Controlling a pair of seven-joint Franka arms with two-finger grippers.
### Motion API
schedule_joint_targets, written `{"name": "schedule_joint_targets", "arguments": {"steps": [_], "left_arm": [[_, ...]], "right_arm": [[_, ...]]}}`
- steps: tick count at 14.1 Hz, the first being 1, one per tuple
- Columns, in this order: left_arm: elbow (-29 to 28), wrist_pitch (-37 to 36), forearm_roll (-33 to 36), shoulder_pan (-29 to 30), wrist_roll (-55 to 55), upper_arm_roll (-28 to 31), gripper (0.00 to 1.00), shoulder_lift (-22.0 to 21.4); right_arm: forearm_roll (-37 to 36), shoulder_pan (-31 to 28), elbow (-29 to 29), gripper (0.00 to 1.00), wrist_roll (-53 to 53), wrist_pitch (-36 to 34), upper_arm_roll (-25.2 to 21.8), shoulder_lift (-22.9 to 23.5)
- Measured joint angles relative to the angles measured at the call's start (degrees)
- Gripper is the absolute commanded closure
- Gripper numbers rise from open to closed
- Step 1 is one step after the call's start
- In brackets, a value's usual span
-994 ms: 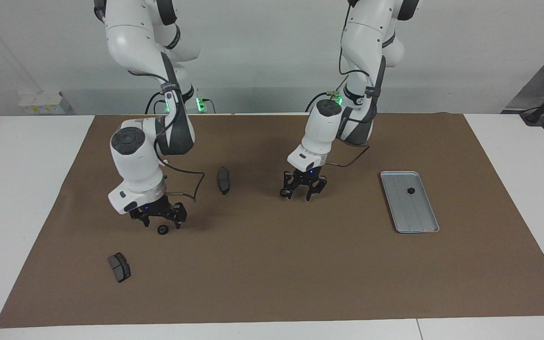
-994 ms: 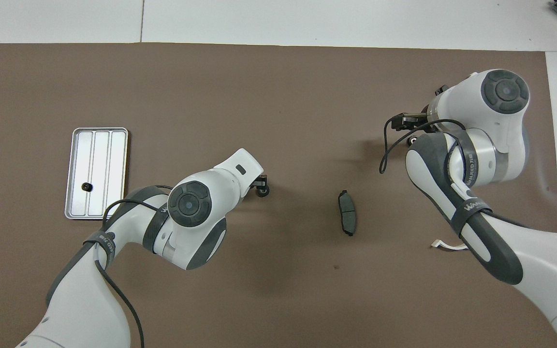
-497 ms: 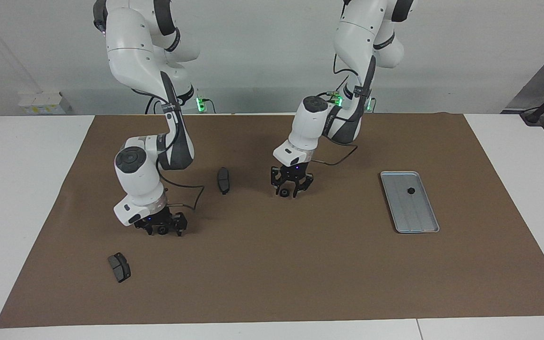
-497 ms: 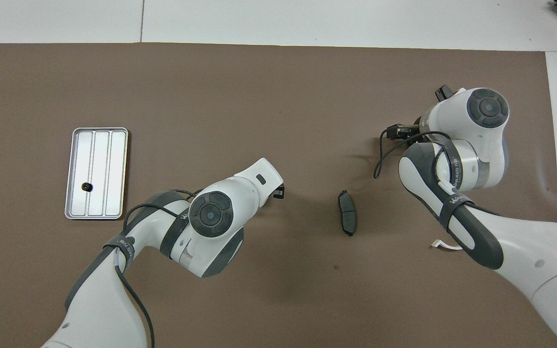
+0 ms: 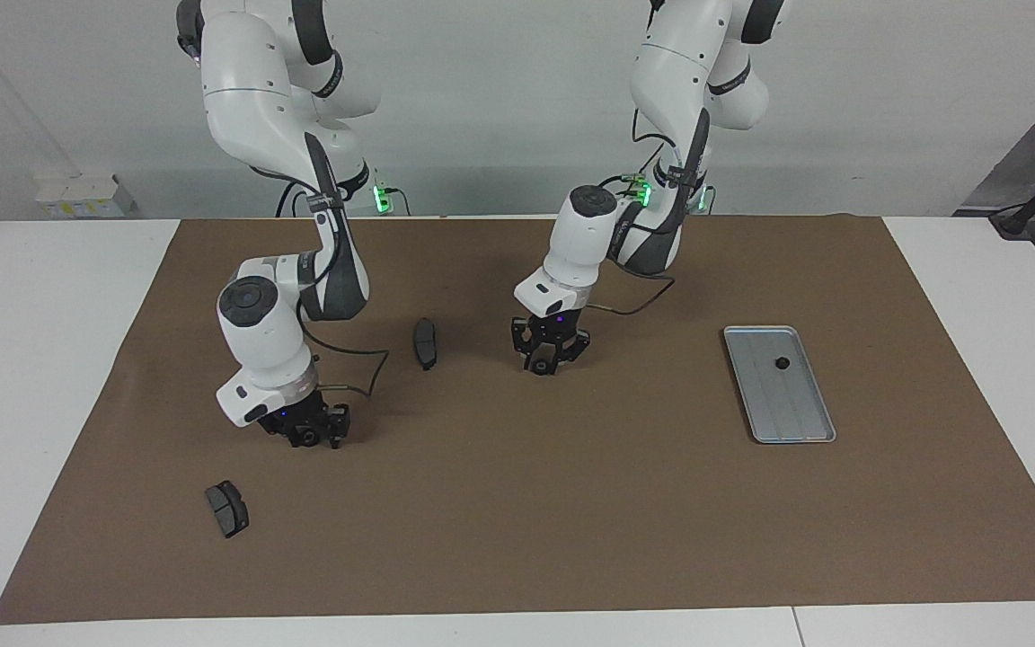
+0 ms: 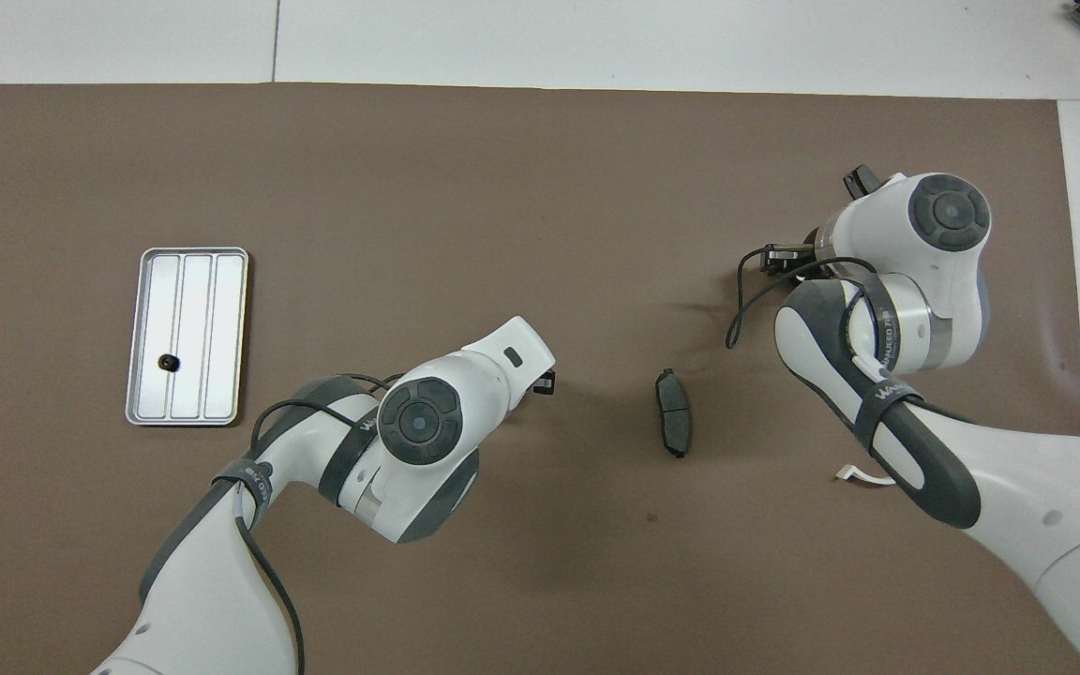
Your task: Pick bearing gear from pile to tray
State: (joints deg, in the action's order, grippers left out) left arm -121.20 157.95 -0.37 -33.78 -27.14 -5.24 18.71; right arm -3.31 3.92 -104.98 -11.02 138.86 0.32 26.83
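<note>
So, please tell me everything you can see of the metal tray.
The tray is a shallow silver-grey rectangle with rounded corners, a raised rim and lengthwise grooves; it looks like metal. It lies flat on the brown mat toward the left arm's end of the table. One small black ring rests inside it. No gripper touches it.

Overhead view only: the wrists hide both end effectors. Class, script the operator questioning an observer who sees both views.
Operator: What is under the left arm's wrist?
Observer: The left end effector is low at the mat, at a small black ring.
Operator: And under the right arm's wrist?
Observer: The right end effector is also low at the mat, at another black ring.
</note>
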Motion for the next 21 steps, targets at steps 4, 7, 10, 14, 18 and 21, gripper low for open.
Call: {"name": "schedule_joint_targets", "arguments": {"steps": [4, 7, 10, 14, 18, 21], "left_arm": [[-0.04, -0.25, 0.01, -0.39, 0.08, 0.24, 0.68, -0.07], [-0.02, -0.86, 0.02, -0.5, 0.14, 0.26, 0.8, -0.27], [0.27, -1.72, 0.02, -0.54, 0.11, 0.27, 0.83, -0.29], [5.39, -8.85, -0.08, 1.81, -0.27, 1.27, 0.9, -0.3], [12.23, -19.14, -0.07, 12.58, 1.76, 1.72, 0.94, -2.09], [12.27, -22.46, -0.07, 21.99, 11.26, 1.85, 0.94, -3.61]], "right_arm": [[0.29, -0.27, 0.03, 1.0, 0.0, -0.01, -0.07, -0.29], [2.51, -0.42, 0.1, 1.0, 0.0, -0.78, -0.04, -2.56], [2.72, -0.08, 0.11, 1.0, 0.0, -4.47, 0.38, -6.65], [3.07, 3.72, 0.08, 1.0, -4.12, -7.21, 0.72, -9.87], [3.07, 11.02, 0.07, 1.0, -15.06, -7.16, 0.82, -10.12], [3.03, 17.14, 0.14, 1.0, -23.53, -6.89, 0.91, -10.11]]}}
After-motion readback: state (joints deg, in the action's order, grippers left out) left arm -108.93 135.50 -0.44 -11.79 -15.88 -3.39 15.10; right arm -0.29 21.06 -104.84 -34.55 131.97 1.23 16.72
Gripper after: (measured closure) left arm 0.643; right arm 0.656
